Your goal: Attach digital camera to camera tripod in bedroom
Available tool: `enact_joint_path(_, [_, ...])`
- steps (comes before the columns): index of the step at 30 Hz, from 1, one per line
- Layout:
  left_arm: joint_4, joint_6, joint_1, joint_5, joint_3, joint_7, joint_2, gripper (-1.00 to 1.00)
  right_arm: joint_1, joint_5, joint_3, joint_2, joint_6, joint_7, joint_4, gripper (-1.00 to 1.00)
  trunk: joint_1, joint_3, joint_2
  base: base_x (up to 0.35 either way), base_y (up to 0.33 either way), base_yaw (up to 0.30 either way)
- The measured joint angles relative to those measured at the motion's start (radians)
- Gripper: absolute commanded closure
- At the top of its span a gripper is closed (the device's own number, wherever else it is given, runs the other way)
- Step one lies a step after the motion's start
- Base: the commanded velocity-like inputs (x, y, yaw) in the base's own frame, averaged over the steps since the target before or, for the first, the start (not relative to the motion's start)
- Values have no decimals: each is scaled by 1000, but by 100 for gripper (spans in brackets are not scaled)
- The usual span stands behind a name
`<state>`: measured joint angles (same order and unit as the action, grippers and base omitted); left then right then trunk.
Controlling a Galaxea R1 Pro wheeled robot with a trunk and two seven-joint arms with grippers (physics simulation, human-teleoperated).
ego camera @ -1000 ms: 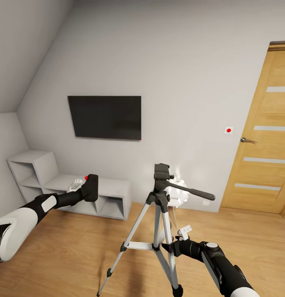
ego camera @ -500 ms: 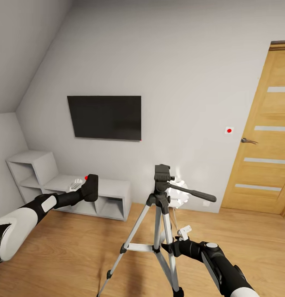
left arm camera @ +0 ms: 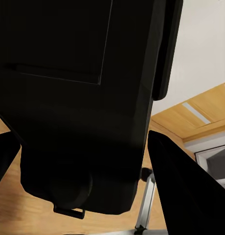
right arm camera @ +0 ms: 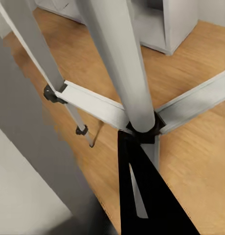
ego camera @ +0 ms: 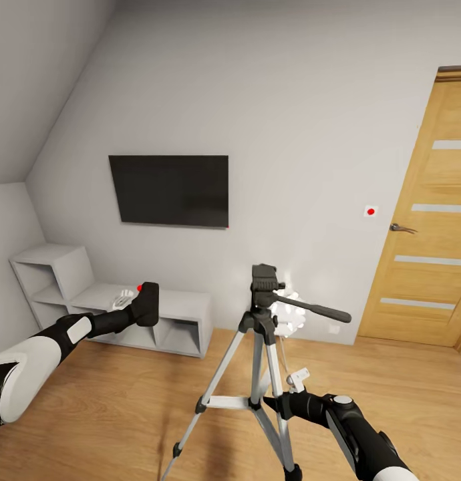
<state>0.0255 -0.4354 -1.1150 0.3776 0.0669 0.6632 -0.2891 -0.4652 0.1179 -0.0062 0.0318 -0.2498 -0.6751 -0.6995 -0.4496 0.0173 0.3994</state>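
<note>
two arms outstretched, left tool [ego camera: 141, 302] clamping digital camera [ego camera: 146, 304], right tool [ego camera: 276, 403] gripping camera tripod [ego camera: 260, 347] by a leg near its centre hub

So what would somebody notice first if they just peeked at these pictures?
Probably the tall camera tripod standing on the wood floor in the middle, with the right gripper at one of its legs. Next, the left gripper holding up the black digital camera, below the black TV on the wall.

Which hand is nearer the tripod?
Right. The right hand is at the tripod, by the hub of its centre braces. The left hand holds the camera well off to its left.
</note>
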Motion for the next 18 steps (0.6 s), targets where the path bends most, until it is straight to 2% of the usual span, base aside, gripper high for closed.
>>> enact_joint_path(18, [1, 0, 0, 1, 0, 1, 1, 100, 0, -1, 0, 0, 2, 14, 28, 100, 0, 0, 0, 0, 0, 0])
